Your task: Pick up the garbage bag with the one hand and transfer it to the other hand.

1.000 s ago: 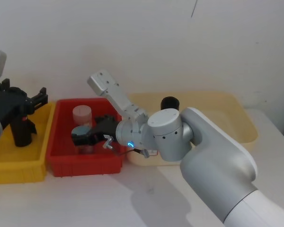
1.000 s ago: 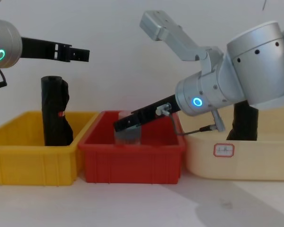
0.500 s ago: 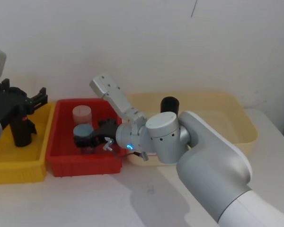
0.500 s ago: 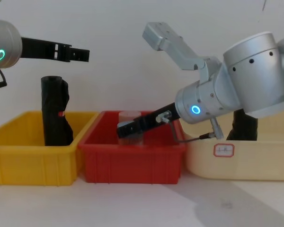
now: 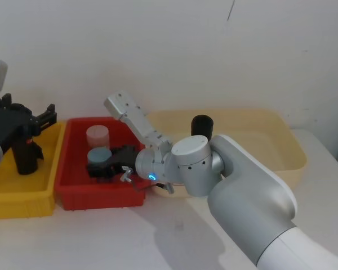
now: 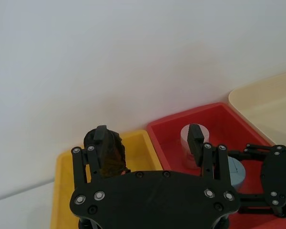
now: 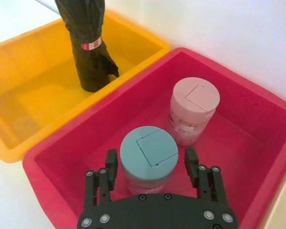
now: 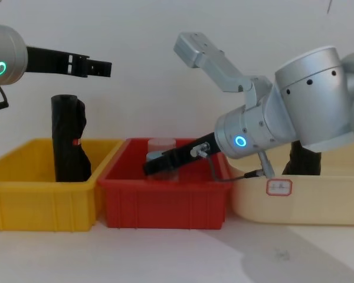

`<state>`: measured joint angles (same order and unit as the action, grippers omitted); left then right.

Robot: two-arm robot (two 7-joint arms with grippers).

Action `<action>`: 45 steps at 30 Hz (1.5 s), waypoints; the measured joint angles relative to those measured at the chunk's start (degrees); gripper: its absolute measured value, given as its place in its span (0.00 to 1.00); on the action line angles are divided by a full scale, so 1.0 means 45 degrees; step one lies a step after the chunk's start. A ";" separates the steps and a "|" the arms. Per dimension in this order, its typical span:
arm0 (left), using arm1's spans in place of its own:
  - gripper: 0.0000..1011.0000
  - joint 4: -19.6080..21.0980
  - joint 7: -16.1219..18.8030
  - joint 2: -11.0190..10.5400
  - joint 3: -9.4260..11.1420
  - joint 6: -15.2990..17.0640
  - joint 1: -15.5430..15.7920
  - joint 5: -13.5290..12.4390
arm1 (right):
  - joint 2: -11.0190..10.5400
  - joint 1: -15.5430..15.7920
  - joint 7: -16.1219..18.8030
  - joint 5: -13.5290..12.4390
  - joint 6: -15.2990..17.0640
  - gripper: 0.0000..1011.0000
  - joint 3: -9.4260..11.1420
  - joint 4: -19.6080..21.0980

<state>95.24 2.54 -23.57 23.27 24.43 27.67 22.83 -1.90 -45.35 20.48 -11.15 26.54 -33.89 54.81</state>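
Observation:
The garbage bag (image 5: 201, 124), a smooth black roll, stands upright at the left end of the cream bin (image 5: 281, 140); in the chest view its body (image 8: 304, 159) shows behind my right arm. My right gripper (image 7: 150, 164), on the blue-ringed arm, is down in the red bin (image 5: 73, 191), open, with a finger on each side of a blue-lidded jar (image 7: 148, 148). My left gripper (image 8: 100, 68), on the green-ringed arm, hovers open above the yellow bin (image 8: 41, 206), holding nothing. Both grippers are well away from the garbage bag.
A pink-lidded jar (image 7: 193, 102) stands behind the blue-lidded one in the red bin. A black roll with a red mark and pinched waist (image 8: 68, 141) stands in the yellow bin. The three bins sit side by side against the white wall.
My right arm has shifted a little and its gripper has settled lower around the blue-lidded jar. The left arm and the garbage bag have not moved.

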 joint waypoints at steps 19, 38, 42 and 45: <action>0.99 0.0000 0.0000 0.0000 0.0001 0.0000 0.0000 0.0000 | -0.0133 0.0507 0.0297 -0.0366 -0.0256 0.64 0.0619 0.1070; 0.99 0.0000 0.0001 0.0000 0.0000 0.0000 0.0000 -0.0001 | -0.1158 0.1294 -0.0467 -0.1177 -0.0518 0.64 0.2560 0.4506; 0.99 0.0000 0.0000 0.0000 0.0000 0.0000 0.0000 -0.0001 | -0.1450 0.1430 -0.0781 -0.1266 -0.0800 0.64 0.3083 0.5106; 0.99 0.0000 0.0001 0.0000 0.0000 0.0000 0.0000 -0.0001 | -0.1654 0.1493 -0.0932 -0.1272 -0.0969 0.64 0.3320 0.5382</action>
<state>95.24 2.54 -23.57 23.27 24.44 27.67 22.82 -9.34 -38.63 16.28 -16.87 22.18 -18.95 79.03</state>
